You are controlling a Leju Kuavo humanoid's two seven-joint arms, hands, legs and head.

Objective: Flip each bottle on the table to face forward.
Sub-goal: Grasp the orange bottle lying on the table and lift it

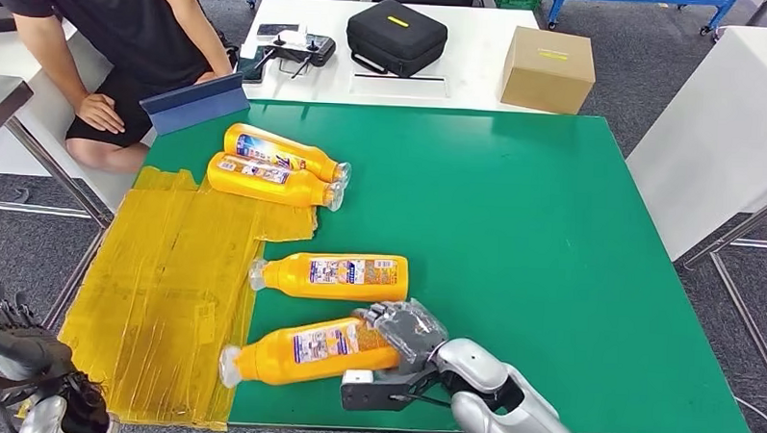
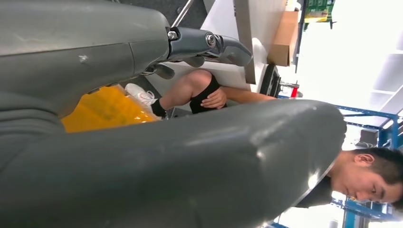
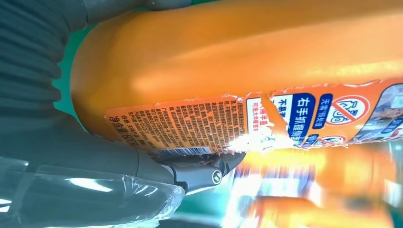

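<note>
Several orange bottles lie on the green table (image 1: pixel 514 231). My right hand (image 1: pixel 406 330) grips the base end of the nearest bottle (image 1: pixel 303 352), whose white cap points left over the yellow sheet (image 1: pixel 165 296). In the right wrist view the same bottle (image 3: pixel 237 61) sits close against the hand, its small-print label (image 3: pixel 185 123) showing. A second bottle (image 1: pixel 331 275) lies just beyond it, cap to the left. Two more bottles (image 1: pixel 284 152) (image 1: pixel 271 181) lie side by side at the back left, caps to the right. My left hand (image 1: pixel 10 333) hangs off the table's left front corner, holding nothing.
A person (image 1: pixel 116 34) sits at the back left, with a blue board (image 1: pixel 193 104) at the table's corner. Behind stands a white table with a black case (image 1: pixel 396 36), a cardboard box (image 1: pixel 547 70) and a controller (image 1: pixel 294 50). Another white table (image 1: pixel 719 142) stands to the right.
</note>
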